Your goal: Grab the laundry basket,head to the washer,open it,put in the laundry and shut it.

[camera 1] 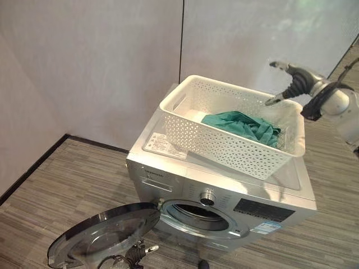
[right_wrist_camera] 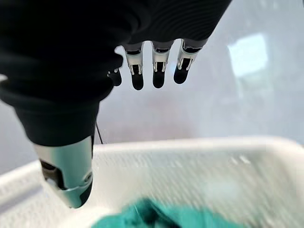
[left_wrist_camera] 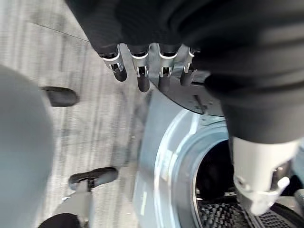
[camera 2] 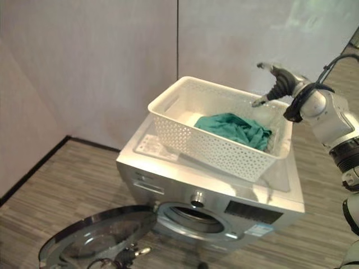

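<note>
The right hand (camera 1: pixel 287 80) hovers above the far right corner of the laundry basket (camera 1: pixel 224 140), its fingers (right_wrist_camera: pixel 153 71) straight and spread from the thumb, holding nothing. In its wrist view the fingers point over the basket's far rim, with the green laundry (camera 1: pixel 242 125) lying below and nearer the palm. The laundry is a single crumpled heap in the right half of the basket, which sits on top of the washer (camera 1: pixel 185 185), somewhat askew.

The step in hand looks to be picking out the laundry. To do it well, the right hand should drop into the basket, clearing the rim, and come down over the heap's raised middle instead of a trailing edge, so that the curling fingers gather several folds at once. A lift straight up until the cloth clears the perforated wall would keep it from snagging or dragging the light basket off the washer top.

The left hand (left_wrist_camera: pixel 142 66) is low by the open door (camera 1: pixel 104 235), fingers straight and holding nothing, with the drum opening (camera 1: pixel 196 216) just beyond. The door is swung fully out to the left, so the route from the basket down to the opening is free on the right side.
</note>
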`<state>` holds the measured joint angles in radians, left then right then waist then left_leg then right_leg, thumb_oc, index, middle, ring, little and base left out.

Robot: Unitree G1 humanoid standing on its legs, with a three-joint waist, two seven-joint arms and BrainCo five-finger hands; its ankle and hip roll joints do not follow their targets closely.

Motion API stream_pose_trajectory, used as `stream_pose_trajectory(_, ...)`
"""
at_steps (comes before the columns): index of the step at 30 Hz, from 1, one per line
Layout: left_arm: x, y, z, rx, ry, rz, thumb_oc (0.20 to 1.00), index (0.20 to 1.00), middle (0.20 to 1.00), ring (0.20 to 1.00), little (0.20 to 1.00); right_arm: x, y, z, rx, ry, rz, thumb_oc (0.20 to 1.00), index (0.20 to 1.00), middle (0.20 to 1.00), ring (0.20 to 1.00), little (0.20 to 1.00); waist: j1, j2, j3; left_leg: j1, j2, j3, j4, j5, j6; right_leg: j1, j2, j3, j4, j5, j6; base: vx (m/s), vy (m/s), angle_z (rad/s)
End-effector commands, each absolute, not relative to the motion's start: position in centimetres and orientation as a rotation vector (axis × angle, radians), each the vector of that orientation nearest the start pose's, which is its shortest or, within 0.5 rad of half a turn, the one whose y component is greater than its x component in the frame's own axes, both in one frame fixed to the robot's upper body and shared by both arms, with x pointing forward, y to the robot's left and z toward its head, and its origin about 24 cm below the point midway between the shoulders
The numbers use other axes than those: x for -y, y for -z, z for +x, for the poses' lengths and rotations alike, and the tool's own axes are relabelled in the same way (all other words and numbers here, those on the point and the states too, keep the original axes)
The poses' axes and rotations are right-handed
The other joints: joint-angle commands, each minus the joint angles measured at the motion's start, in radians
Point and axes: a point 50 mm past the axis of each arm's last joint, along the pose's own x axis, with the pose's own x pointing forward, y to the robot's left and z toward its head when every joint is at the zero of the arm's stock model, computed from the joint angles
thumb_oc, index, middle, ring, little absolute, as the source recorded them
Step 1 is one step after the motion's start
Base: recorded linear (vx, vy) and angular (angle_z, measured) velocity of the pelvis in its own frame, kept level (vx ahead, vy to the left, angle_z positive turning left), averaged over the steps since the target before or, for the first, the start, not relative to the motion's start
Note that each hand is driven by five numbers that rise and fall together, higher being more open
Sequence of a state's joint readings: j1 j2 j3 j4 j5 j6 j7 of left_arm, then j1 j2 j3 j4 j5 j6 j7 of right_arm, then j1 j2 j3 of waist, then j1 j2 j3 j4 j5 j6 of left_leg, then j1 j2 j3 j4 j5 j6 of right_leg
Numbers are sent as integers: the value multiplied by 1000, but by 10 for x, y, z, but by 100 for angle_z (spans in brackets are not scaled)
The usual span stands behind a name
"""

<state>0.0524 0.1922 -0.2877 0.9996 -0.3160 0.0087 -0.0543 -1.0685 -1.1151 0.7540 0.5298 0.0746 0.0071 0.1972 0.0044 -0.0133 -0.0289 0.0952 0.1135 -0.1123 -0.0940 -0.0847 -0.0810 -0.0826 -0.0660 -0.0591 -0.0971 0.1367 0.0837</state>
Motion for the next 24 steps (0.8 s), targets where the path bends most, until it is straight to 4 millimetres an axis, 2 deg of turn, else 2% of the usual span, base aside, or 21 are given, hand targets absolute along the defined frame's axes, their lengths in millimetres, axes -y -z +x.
stream_pose_trajectory(1,-194,150,130,-1048,83,40,1000,1000,1000,1000,1000,290,-304,357,55,-40,-1330,1000,1000,1000,1000,1000,18,-51,15,-5,33,-25,7,5,-6,39,-59,-38,73,-134,40,11,-6,16)
stream_pose_trajectory(6,-188,150,133,-1041,114,31,1000,1000,1000,1000,1000,295,-296,363,-34,-59,-1382,1000,1000,1000,1000,1000,26,-49,16,-19,38,-38,7,18,-12,44,-57,-57,76,-144,34,18,-6,8)
stream_pose_trajectory(15,-183,149,135,-1034,134,15,1000,1000,1000,1000,1000,291,-295,367,-67,-79,-1410,1000,1000,1000,1000,1000,40,-53,26,-33,50,-58,7,32,-20,53,-49,-85,74,-160,24,20,-14,11)
stream_pose_trajectory(21,-179,151,131,-1053,156,12,1000,1000,1000,1000,1000,296,-276,368,-148,-109,-1446,1000,1000,1000,1000,1000,49,-57,36,-51,57,-78,7,42,-26,52,-41,-109,79,-171,16,15,-15,12)
stream_pose_trajectory(24,-178,151,130,-1057,155,8,1000,1000,1000,1000,1000,293,-273,369,-148,-129,-1456,1000,1000,1000,1000,1000,51,-60,39,-56,59,-81,7,44,-27,53,-38,-111,75,-172,14,2,-3,3)
